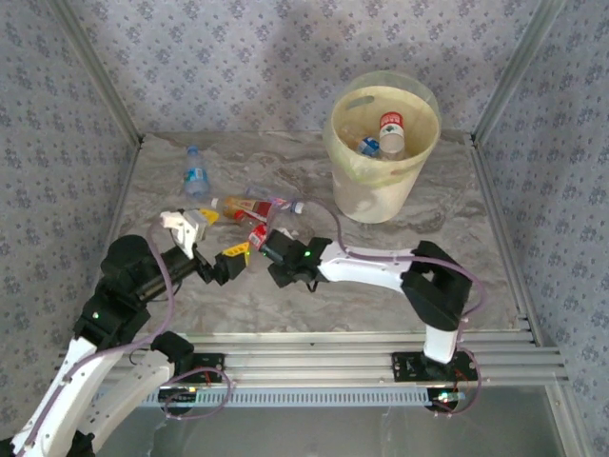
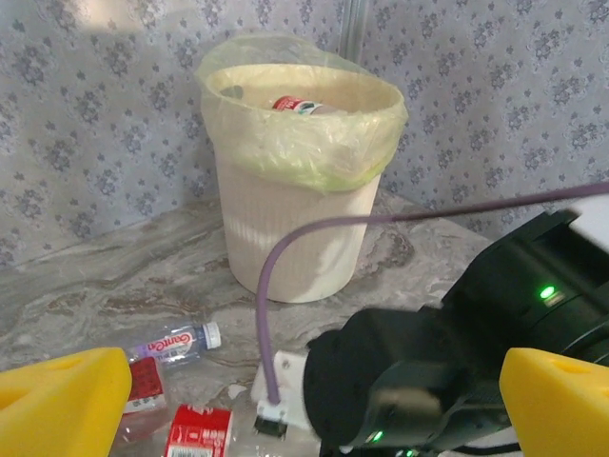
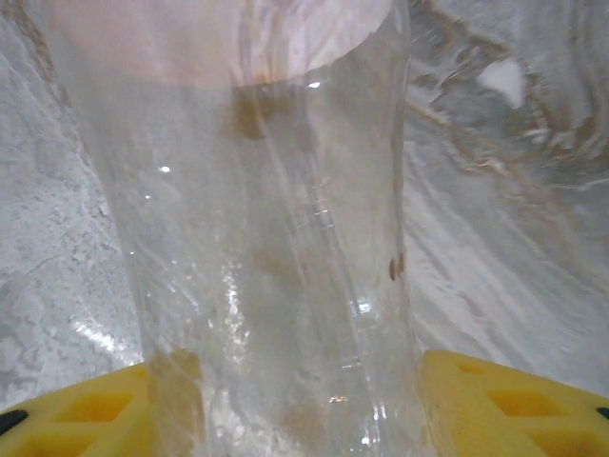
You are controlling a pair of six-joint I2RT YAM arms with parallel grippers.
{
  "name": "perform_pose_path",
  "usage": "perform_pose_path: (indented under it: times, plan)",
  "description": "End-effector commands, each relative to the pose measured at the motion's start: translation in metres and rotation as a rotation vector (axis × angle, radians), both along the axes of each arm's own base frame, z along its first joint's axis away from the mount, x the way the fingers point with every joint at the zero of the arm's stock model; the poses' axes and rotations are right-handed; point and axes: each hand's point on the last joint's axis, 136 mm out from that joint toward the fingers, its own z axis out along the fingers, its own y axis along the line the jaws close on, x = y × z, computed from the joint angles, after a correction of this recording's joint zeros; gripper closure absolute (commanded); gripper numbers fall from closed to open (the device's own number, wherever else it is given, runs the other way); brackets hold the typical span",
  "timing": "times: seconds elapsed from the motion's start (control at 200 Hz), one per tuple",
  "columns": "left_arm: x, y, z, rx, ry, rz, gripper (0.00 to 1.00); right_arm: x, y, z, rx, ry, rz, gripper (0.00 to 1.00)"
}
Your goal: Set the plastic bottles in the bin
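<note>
Marble tabletop (image 1: 457,276) carries the bin (image 1: 376,195) holding two bottles (image 1: 391,133), left hand (image 1: 221,236) spread, right hand (image 1: 278,249) clamped on a clear bottle (image 3: 276,238).

A robotics lab's test booth dressed like a home: floral-patterned panels (image 1: 238,57) fill an aluminium frame (image 1: 519,71) around a marble-look tabletop (image 1: 457,286), with robot arms (image 1: 366,267) bolted to metal rails (image 1: 333,364) at its near edge.

Soft, even light with faint shadows; the right wrist view's close bottle (image 3: 276,238) is blurred, glare-washed at 12 o'clock.
</note>
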Motion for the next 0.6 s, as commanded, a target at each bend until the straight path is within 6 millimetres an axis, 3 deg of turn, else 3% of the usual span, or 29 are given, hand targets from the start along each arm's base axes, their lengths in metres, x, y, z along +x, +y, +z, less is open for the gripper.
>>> perform_pose_path:
  times: [0.0,0.045,0.09,0.205,0.39,0.445,0.595]
  plan:
    - [0.005,-0.006,0.026,-0.078,-0.032,-0.015,0.00,0.002,-0.013,0.032,0.042,-0.053,0.022,0.41]
    - [0.008,-0.008,0.031,-0.098,-0.028,-0.016,0.01,0.005,-0.018,0.048,0.067,-0.071,0.017,0.40]
    - [0.012,-0.010,0.038,-0.121,-0.025,-0.013,0.00,0.002,-0.034,0.046,0.050,-0.067,0.012,0.41]
    - [0.021,-0.019,0.055,-0.166,-0.012,-0.029,0.00,0.005,-0.057,0.080,0.077,-0.114,0.001,0.40]
    - [0.036,-0.038,0.080,-0.196,-0.013,-0.081,0.00,0.013,-0.100,0.138,0.113,-0.204,-0.026,0.39]
    - [0.043,-0.046,0.084,-0.193,-0.010,-0.101,0.00,0.019,-0.110,0.168,0.144,-0.255,-0.039,0.39]
    - [0.057,-0.072,0.087,-0.167,-0.002,-0.201,0.00,0.033,-0.146,0.215,0.137,-0.338,-0.086,0.38]
